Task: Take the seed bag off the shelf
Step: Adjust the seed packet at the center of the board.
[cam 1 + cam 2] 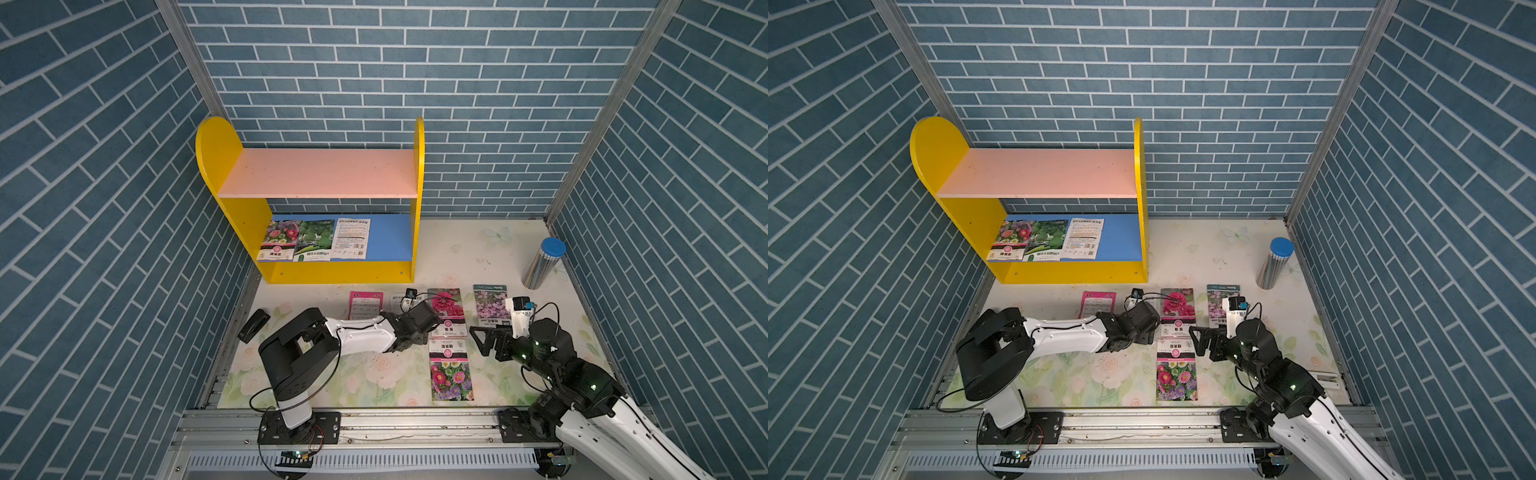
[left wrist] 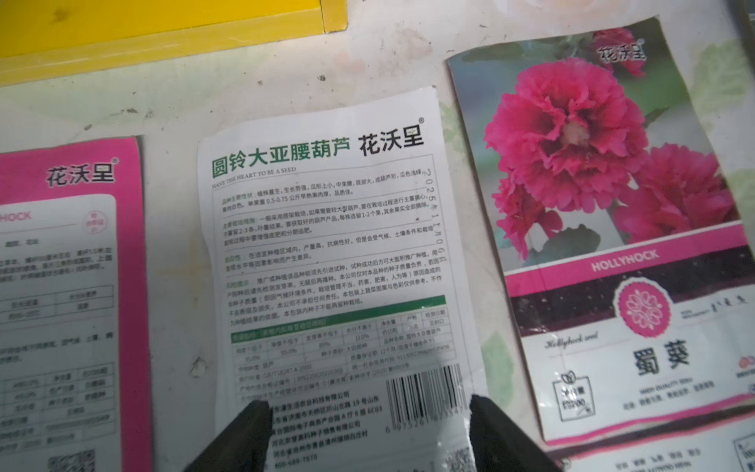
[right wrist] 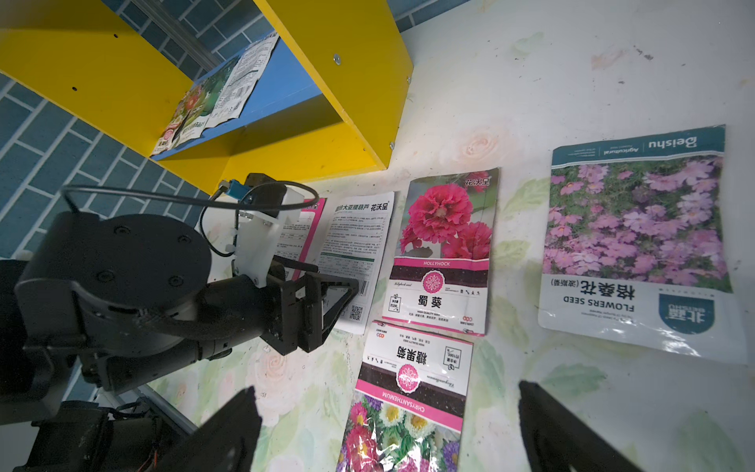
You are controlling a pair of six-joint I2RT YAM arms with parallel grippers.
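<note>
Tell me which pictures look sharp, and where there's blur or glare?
Left wrist view: white packet print sharp, pink-backed packet softer. Right wrist view: glare on the chrysanthemum packet, near jaws blurred. Both top views: brick walls splay outward.

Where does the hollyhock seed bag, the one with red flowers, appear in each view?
Top view: hollyhock seed bag on the table, in front of the shelf, near its right end.
Top view: same spot, just behind the chrysanthemum seed bag.
Left wrist: beside the white gourd seed bag.
Right wrist: between the white gourd seed bag and the purple-flower seed bag.
Shared landmark: the yellow shelf, in all four.
</note>
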